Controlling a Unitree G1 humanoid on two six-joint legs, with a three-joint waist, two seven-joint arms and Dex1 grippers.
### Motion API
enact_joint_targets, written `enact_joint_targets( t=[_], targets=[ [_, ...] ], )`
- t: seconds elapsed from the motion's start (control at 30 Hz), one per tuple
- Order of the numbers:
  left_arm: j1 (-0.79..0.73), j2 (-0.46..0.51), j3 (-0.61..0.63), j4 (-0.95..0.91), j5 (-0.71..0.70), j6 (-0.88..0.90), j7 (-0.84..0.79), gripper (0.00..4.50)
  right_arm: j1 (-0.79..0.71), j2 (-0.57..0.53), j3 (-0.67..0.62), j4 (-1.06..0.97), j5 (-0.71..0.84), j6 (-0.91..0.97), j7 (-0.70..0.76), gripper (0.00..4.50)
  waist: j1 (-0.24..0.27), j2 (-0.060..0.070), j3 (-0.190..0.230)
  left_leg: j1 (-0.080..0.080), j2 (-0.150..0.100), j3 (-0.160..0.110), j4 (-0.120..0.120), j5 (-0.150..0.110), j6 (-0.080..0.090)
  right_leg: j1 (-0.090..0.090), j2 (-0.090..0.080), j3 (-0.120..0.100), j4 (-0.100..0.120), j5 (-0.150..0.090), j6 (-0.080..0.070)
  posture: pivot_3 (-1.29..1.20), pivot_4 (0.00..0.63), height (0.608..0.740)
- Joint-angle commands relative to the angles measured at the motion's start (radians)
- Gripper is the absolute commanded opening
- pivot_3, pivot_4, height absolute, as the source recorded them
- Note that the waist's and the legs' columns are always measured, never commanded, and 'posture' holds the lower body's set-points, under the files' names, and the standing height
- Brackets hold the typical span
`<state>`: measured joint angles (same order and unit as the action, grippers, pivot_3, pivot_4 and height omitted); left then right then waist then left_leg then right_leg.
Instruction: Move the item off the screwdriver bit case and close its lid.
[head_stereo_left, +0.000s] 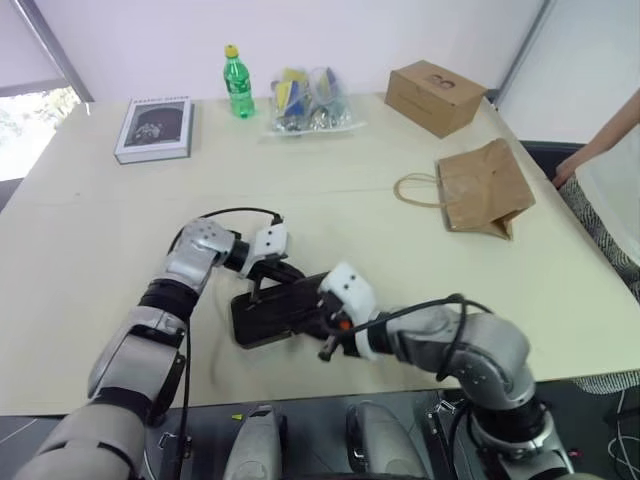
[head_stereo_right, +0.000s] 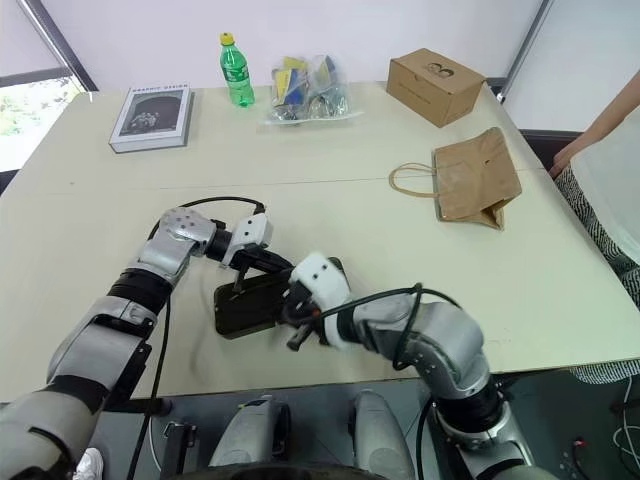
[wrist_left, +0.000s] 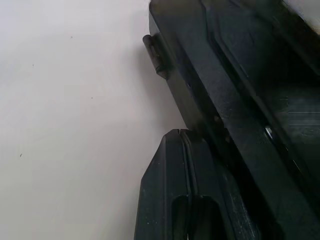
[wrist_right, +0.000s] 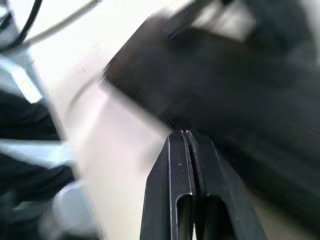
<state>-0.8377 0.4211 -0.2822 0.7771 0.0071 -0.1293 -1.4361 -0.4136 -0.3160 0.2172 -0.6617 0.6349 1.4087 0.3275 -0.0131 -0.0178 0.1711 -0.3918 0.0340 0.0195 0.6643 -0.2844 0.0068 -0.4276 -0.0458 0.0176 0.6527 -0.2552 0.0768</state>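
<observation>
R gripper (wrist_right: 186, 134) is pinched fully closed w/ nothing between the fingers, tips right at the near edge of the screwdriver bit case (head_stereo_left: 272, 312). In the head views it sits at the case's right end, pointing in toward it. Can't tell if it's actually touching, wrist view is too smeared.

L gripper (wrist_left: 180, 134) also has its fingers pressed together, empty, tips up against the long side wall of the case, near a small black latch tab (wrist_left: 153, 52) sticking out of the edge. From above it's at about the middle of the case's far long side, angled down and to the right.

Case is on the table (head_stereo_left: 100, 250) near the front edge, between the two grippers. Looks like one dark slab from overhead, the lid (head_stereo_right: 250, 300) seems down over the tray, though whether it's latched I can't tell.

Paper bag (head_stereo_left: 482, 187) is off the case, lying flat well apart on the right side of the table, loop handle (head_stereo_left: 417, 190) pointing left.

Back of the table, L to R: grey book (head_stereo_left: 155, 129), green bottle (head_stereo_left: 237, 83), clear packet of stuff (head_stereo_left: 308, 100), cardboard box (head_stereo_left: 435, 96). Someone's arm (head_stereo_left: 598, 150) at the right edge, past the bag.
</observation>
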Motion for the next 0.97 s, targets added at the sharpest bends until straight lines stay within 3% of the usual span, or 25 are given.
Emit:
enact_joint_targets(
  t=[0.03, 0.27, 0.63, 0.77, 0.87, 0.97],
  targets=[
    [-0.004, 0.007, 0.012, 0.040, 0.008, -0.027, 0.022, 0.00, -0.016, -0.036, -0.039, -0.048, 0.057, -0.013, 0.066, 0.07, -0.001, 0.000, 0.000, 0.000, 0.000, 0.000, 0.000, -0.001, 0.001, 0.000, 0.000, 0.000, 0.000, 0.000, 0.000, 0.00, 0.150, 0.740],
    [0.011, 0.065, 0.127, -0.064, -0.088, 0.090, 0.066, 0.00, -0.061, -0.243, -0.087, -0.029, 0.084, -0.133, 0.243, 0.07, -0.007, -0.001, 0.001, 0.000, 0.001, 0.000, 0.000, -0.001, 0.002, -0.001, 0.001, 0.000, 0.000, 0.000, 0.000, 0.00, 0.150, 0.740],
    [0.267, 0.226, 0.388, -0.711, -0.322, 0.560, 0.283, 0.00, -0.050, -0.525, -0.166, 0.103, -0.087, -0.517, 0.440, 0.07, 0.000, 0.000, 0.001, -0.001, 0.001, 0.000, 0.000, -0.001, 0.002, -0.001, 0.000, 0.000, -0.001, 0.000, 0.000, 0.00, 0.150, 0.740],
    [0.395, 0.215, 0.491, -0.996, -0.440, 0.765, 0.438, 0.00, 0.013, -0.614, -0.195, 0.123, -0.154, -0.640, 0.495, 0.07, 0.000, -0.001, 0.002, -0.001, 0.001, 0.001, -0.001, -0.001, 0.002, -0.001, -0.001, 0.001, -0.003, 0.000, 0.001, 0.00, 0.150, 0.740],
    [0.523, 0.166, 0.540, -1.237, -0.539, 0.910, 0.575, 0.00, 0.088, -0.626, -0.299, 0.120, -0.114, -0.646, 0.511, 0.07, 0.000, -0.001, 0.002, -0.001, 0.002, 0.001, -0.001, -0.001, 0.002, 0.000, -0.001, 0.002, -0.003, 0.000, 0.002, 0.00, 0.150, 0.740],
    [0.612, 0.162, 0.579, -1.353, -0.596, 0.974, 0.643, 0.00, 0.143, -0.633, -0.350, 0.104, -0.112, -0.651, 0.513, 0.07, 0.001, -0.001, 0.002, 0.000, 0.002, 0.000, -0.001, -0.001, 0.002, 0.000, -0.001, 0.003, -0.003, 0.000, 0.002, 0.00, 0.150, 0.740]
  ],
)
